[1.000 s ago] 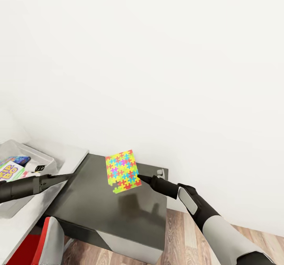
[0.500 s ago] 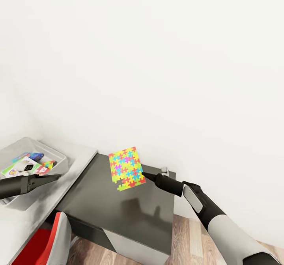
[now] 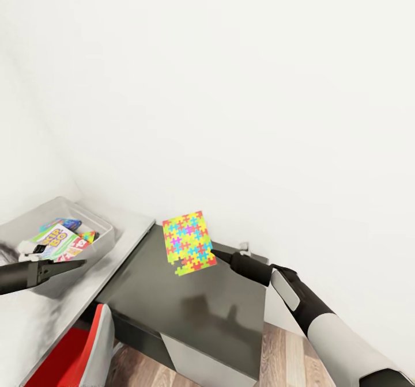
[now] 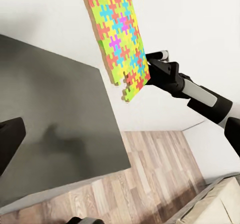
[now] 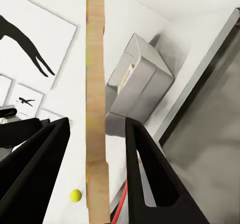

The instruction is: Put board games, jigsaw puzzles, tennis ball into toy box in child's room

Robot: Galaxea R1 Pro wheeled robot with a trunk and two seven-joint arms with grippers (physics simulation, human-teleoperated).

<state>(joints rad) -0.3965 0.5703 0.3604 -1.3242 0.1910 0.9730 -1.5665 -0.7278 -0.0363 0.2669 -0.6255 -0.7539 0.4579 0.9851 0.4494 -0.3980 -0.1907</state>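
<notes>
One jigsaw puzzle [image 3: 189, 243] raised higher by right gripper [image 3: 214, 253].

Bare dark table [image 3: 190, 306] below; wall [image 3: 259, 116] close behind

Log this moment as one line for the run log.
right gripper: shut on jigsaw puzzle, held above dark table end | left gripper: empty beside toy box | toy box: holds SKIP-BO game
</notes>
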